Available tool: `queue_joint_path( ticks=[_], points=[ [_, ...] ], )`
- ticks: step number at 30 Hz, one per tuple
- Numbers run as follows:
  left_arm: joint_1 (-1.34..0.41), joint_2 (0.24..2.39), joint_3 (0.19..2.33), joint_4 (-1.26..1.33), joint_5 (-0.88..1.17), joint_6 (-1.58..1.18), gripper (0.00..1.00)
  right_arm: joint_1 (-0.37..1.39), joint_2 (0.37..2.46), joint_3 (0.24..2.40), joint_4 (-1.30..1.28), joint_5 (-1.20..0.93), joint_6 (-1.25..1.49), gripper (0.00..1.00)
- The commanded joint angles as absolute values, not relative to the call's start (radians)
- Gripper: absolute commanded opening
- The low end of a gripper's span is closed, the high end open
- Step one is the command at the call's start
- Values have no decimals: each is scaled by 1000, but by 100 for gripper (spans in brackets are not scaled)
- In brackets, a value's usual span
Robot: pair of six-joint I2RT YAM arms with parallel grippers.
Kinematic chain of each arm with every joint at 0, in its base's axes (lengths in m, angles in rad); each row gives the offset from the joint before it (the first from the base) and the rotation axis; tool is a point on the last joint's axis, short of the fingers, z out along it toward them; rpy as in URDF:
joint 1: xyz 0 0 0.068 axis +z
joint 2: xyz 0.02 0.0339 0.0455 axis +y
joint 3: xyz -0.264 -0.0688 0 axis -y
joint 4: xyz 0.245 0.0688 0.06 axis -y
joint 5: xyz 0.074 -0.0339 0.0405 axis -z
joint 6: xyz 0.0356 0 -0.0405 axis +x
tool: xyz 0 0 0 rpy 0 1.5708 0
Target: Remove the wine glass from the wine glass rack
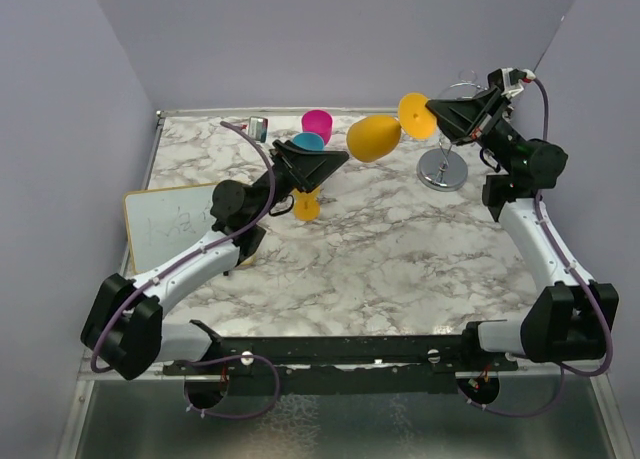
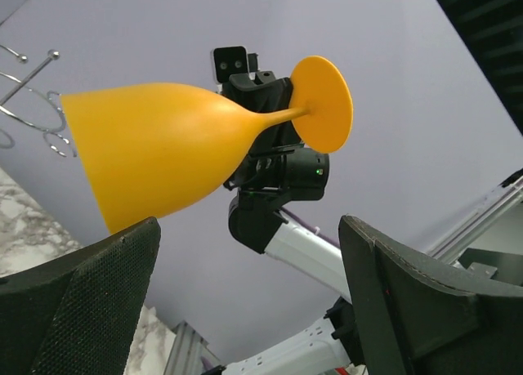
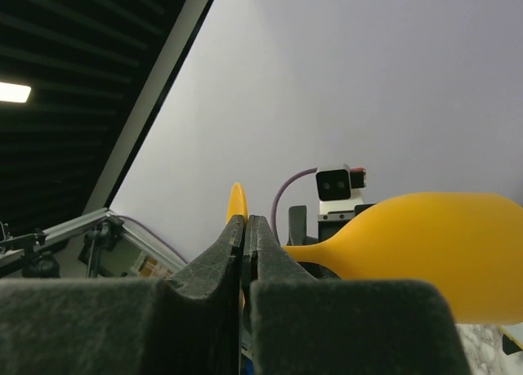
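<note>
Already the orange wine glass [image 1: 373, 137] is off the rack [image 1: 443, 167]. It hangs in the air on its side, just left of the rack's wire arms and apart from them, with the bowl pointing away from the rack. The right fingers [image 3: 219, 265] are pinched tight on the edge of its flat foot and carry it alone. The left fingers [image 2: 90, 293] stand wide apart below the bowl, farther from the rack, gripping nothing. So the lifting-off looks done; what seems left is to pass the glass to the left fingers or set it on the worktop [image 1: 400, 249] away from the rack.
</note>
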State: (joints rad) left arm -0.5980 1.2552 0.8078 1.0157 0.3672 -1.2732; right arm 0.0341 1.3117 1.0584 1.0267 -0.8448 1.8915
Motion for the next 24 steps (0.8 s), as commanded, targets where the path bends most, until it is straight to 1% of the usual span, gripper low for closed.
queue_joint_path(
  ticks=[1,3,6,10,14,16,18,21,24],
  points=[
    [-601,1315,806,1254,383,-1387,93,52,1302,1081,1070,-784,1910,1],
    [-603,1338,814,1297,391,-1416,92,61,1297,1090,1032,-778,1891,1],
    [-603,1340,796,1329,386,-1421,90,67,1309,1099,1068,-778,1914,1],
    [-601,1288,762,1212,363,-1348,90,67,1318,1101,1125,-775,1952,1],
    [-598,1218,735,1087,320,-1277,91,67,1296,1107,1074,-769,1937,1],
    [-595,1182,728,1030,289,-1249,94,68,1304,1130,1066,-783,1934,1],
    [-589,1182,750,1017,293,-1243,95,74,1313,1150,1070,-790,1940,1],
    [-586,1227,813,1028,338,-1249,92,78,1307,1158,1083,-778,1963,1],
    [-586,1247,828,1070,350,-1268,92,90,1287,1172,1055,-773,1953,1]
  ],
)
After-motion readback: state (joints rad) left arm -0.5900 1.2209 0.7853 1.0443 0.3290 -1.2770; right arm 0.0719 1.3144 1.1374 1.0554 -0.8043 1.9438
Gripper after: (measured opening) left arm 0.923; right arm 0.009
